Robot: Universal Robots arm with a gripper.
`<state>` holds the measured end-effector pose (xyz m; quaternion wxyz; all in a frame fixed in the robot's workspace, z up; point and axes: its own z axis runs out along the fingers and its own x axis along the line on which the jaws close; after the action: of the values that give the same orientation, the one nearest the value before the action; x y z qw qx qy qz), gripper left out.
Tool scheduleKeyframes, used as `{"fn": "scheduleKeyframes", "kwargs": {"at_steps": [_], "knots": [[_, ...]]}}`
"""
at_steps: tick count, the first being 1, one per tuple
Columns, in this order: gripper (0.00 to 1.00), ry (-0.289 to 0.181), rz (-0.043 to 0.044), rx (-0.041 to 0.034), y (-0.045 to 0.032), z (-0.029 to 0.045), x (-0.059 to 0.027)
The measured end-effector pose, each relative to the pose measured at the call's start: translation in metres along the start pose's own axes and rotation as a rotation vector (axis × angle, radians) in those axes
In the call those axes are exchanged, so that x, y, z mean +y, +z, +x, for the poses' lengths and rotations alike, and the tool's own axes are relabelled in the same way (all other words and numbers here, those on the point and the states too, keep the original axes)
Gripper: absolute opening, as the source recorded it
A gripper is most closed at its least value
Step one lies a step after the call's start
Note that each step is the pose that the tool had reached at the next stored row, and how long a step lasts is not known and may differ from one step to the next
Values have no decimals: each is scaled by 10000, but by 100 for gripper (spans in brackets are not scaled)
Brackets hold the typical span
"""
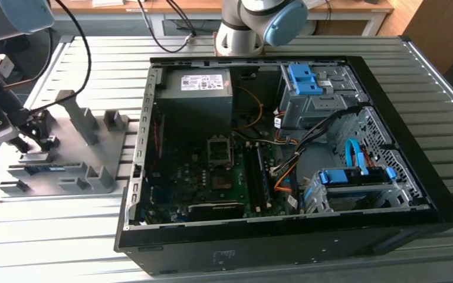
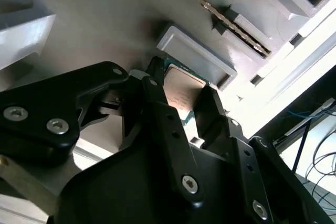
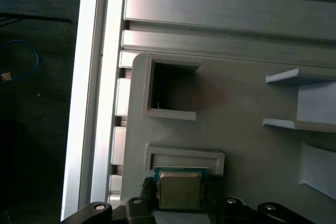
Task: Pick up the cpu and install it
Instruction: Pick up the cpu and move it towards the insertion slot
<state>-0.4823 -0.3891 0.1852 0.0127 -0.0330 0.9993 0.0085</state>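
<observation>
Cpu (image 2: 182, 97) is clenched at both edges by pincer (image 2: 182, 83) on grey holder (image 3: 184, 157); level, straight lift is advised.

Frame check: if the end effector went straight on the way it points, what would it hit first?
Most likely the cpu, which lies in the grey holder directly ahead of the end effector, though the depth is hard to judge.

jaws low over grey fixture (image 1: 73, 158) | open computer case (image 1: 289, 250) toward exterior view's right | both on slatted table (image 1: 435, 88)
</observation>
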Motion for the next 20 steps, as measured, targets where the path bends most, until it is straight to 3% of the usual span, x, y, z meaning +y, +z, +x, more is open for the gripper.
{"fn": "scheduleKeyframes", "kwargs": {"at_steps": [11,20], "knots": [[47,0,0,-1,-138,-4,2],[47,0,-1,-1,-514,-14,8]]}}
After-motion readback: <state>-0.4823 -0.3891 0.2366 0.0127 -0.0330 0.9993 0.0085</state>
